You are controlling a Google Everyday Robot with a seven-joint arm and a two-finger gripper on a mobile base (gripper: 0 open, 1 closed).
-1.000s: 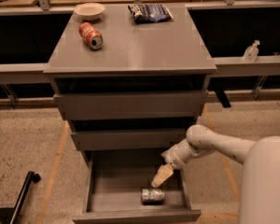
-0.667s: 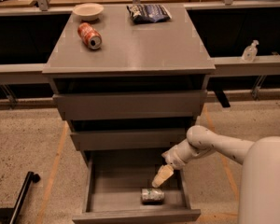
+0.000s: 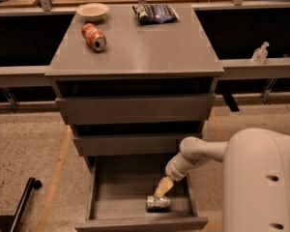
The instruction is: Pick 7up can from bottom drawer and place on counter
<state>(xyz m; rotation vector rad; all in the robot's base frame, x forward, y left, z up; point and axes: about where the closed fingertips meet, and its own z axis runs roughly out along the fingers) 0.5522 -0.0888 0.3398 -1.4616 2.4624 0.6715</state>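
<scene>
One 7up can (image 3: 158, 203) on its side near the front of the open bottom drawer (image 3: 118, 197), my gripper (image 3: 160, 193) pointing down right against it, whether it grips I cannot tell

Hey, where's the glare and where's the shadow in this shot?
Camera view: soft sheen on the counter; dark shadow beneath its overhang; the bottom drawer is dim, yet the 7up can glints on its floor, right under the gripper.

Tool (image 3: 162, 189) over 7up can (image 3: 158, 204) in bottom drawer (image 3: 117, 210)
</scene>
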